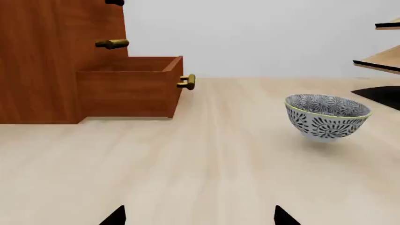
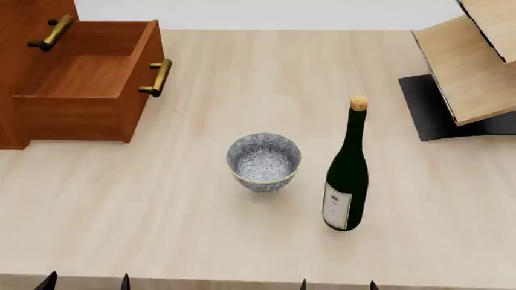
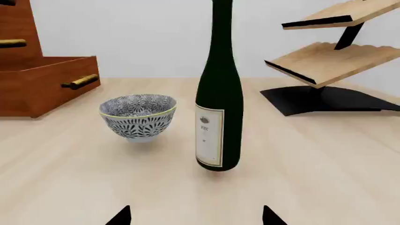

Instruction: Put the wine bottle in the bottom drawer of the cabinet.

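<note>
Both grippers held low at the near table edge, nothing grasped.

Left gripper point(image 2: 87, 281) and right gripper point(image 2: 339, 284) are seen spread, empty. The wine bottle point(image 2: 347, 175) stands upright beside the bowl point(image 2: 264, 161); the bottom drawer point(image 2: 89, 84) of the cabinet point(image 1: 44, 61) is pulled out.

Dark green wine bottle point(image 2: 347, 181) with a tan cork and white label, grey-blue patterned bowl point(image 2: 263, 162) with a yellowish rim line, reddish-brown cabinet point(image 1: 56, 56) with brass handles, pale wood table point(image 2: 241, 229), light-wood rack point(image 3: 325, 61) on a black base.
</note>
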Controlling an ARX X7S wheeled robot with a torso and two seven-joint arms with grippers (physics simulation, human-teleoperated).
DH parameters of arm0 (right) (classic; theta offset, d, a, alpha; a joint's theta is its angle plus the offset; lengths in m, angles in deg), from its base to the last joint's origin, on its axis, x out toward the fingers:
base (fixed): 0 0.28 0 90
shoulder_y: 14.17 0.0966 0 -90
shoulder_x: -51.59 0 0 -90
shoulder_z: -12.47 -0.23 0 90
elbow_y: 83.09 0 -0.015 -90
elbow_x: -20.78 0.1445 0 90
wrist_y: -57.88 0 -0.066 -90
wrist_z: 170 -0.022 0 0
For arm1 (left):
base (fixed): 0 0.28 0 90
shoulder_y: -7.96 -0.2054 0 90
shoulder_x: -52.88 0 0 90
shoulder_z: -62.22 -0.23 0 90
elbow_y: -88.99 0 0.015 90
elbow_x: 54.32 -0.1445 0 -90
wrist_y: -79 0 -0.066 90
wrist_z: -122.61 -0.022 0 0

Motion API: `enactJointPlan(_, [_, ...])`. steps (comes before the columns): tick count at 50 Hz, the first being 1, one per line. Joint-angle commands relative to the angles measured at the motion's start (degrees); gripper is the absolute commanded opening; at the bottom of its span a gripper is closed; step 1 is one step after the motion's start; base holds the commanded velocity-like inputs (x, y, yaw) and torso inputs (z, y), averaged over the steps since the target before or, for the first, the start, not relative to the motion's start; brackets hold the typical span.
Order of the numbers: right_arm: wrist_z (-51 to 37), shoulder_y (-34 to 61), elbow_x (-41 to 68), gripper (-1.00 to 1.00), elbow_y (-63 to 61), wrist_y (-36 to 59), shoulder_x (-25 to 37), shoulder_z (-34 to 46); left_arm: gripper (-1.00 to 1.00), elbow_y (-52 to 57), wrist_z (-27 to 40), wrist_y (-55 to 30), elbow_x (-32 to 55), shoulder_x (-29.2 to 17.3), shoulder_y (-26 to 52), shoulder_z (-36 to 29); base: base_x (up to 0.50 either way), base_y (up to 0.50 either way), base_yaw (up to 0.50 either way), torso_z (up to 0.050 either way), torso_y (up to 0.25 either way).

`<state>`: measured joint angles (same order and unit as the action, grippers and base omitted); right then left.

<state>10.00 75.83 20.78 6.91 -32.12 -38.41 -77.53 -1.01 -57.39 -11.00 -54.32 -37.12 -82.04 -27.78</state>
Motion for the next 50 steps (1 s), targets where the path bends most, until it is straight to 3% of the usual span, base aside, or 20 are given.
enactJointPlan(1, [-1.11, 0.09, 0.85, 1.00, 0.28, -0.20, 0.85, 1.11, 1.00, -0.07, 0.97, 0.18, 0.78, -0.79, -0.09, -0.97, 0.00, 0.00, 0.00, 0.000, 0.000])
enactJointPlan(14, [-4.86, 0.08, -0.27, 1.00, 0.43, -2.08, 2.99, 4.50, 1.00, -1.31, 2.50, 0.84, 2.82, -3.20, 0.41, -3.84, 0.00, 0.00, 0.00, 0.001, 0.000])
enactJointPlan(50, [-8.15, -0.20, 0.53, 1.00, -0.29, -3.47, 5.92, 8.33, 1.00, -2.63, 5.89, -0.21, 5.48, -5.45, 1.57, -6.48, 0.00, 0.00, 0.00, 0.050, 0.000])
